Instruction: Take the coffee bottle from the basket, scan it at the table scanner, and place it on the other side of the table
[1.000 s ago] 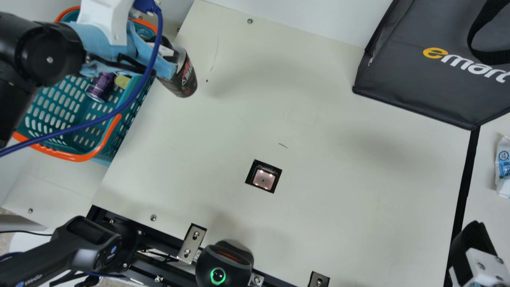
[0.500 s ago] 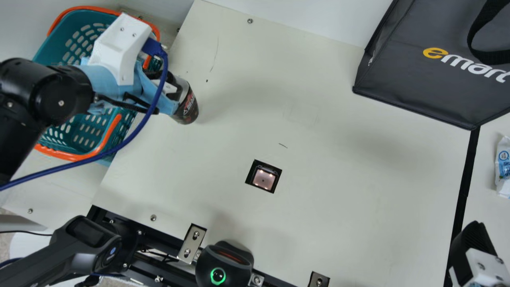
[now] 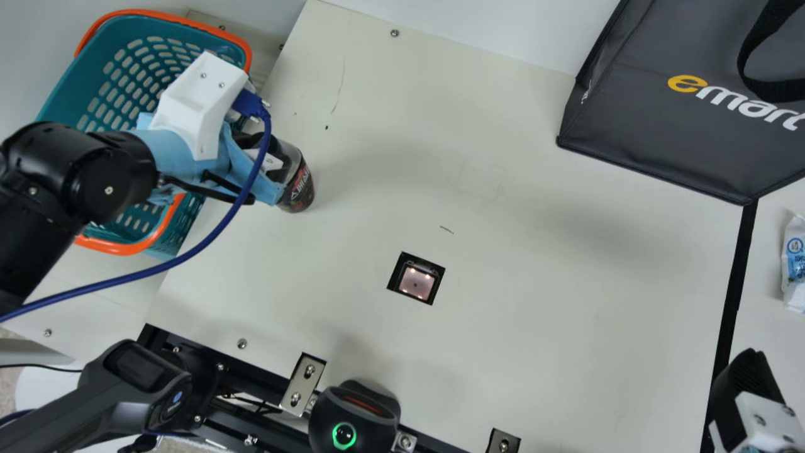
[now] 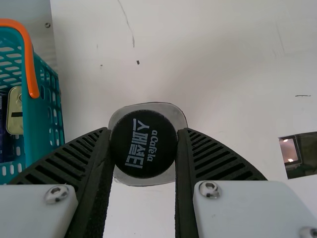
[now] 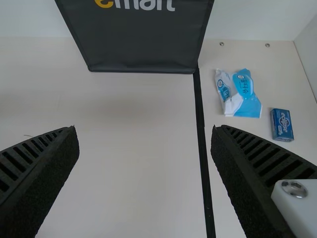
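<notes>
Your left gripper (image 3: pixel 268 165) clamps the coffee bottle (image 3: pixel 298 190) at its cap (image 4: pixel 143 144), beside the basket (image 3: pixel 75 82); your right gripper (image 3: pixel 751 377) stands spread.

1. Black on the coffee bottle (image 3: pixel 300 192), with red and white print; black again on its cap (image 4: pixel 143 144), under white lettering.
2. Teal on the basket (image 3: pixel 69 94), patterned with rows of oval holes; orange along its rim and handle.
3. Cream across the table (image 3: pixel 534 314), flecked and scratched with thin dark marks.
4. Black around the table scanner (image 3: pixel 417 281), pinkish within, dotted with bright lights.
5. Black ribbing on the left gripper (image 3: pixel 277 173) and right gripper (image 3: pixel 748 380); light blue on the left arm's wrapping (image 3: pixel 173 151), royal blue on its cable (image 3: pixel 217 233).
6. Charcoal on the bag (image 3: pixel 660 126), lettered in yellow and white.
7. Black along the strip (image 3: pixel 732 302).
8. White and light blue on the packet (image 5: pixel 247 94); deeper blue on the small box (image 5: pixel 282 124).
</notes>
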You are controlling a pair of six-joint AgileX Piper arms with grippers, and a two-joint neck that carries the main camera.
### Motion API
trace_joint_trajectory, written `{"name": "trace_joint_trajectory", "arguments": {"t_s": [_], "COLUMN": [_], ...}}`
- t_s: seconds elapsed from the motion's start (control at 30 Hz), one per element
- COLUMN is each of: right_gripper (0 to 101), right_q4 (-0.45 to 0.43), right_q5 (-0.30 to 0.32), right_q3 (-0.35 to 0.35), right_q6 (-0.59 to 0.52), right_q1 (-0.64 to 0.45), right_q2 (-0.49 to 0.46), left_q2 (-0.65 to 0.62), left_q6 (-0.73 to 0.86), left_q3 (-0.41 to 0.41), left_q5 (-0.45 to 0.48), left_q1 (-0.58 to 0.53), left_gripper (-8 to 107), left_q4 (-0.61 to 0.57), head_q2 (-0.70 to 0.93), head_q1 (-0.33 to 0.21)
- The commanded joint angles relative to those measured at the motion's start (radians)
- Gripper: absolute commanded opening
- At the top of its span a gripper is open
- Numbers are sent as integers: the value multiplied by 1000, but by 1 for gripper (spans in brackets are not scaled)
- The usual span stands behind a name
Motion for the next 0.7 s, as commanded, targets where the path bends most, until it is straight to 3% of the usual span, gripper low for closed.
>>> {"name": "trace_joint_trajectory", "arguments": {"t_s": [0.0,0.67], "right_gripper": [95,95], "right_q4": [0,0], "right_q5": [0,0], "right_q3": [0,0], "right_q6": [0,0], "right_q1": [0,0], "right_q2": [0,0], "left_q2": [-2,-7], "left_q6": [2,22], "left_q3": [4,20], "left_q5": [0,-3], "left_q1": [-1,16], "left_gripper": [12,79], "left_q4": [1,-10], "head_q2": [2,2], "head_q1": [-24,-24]}}
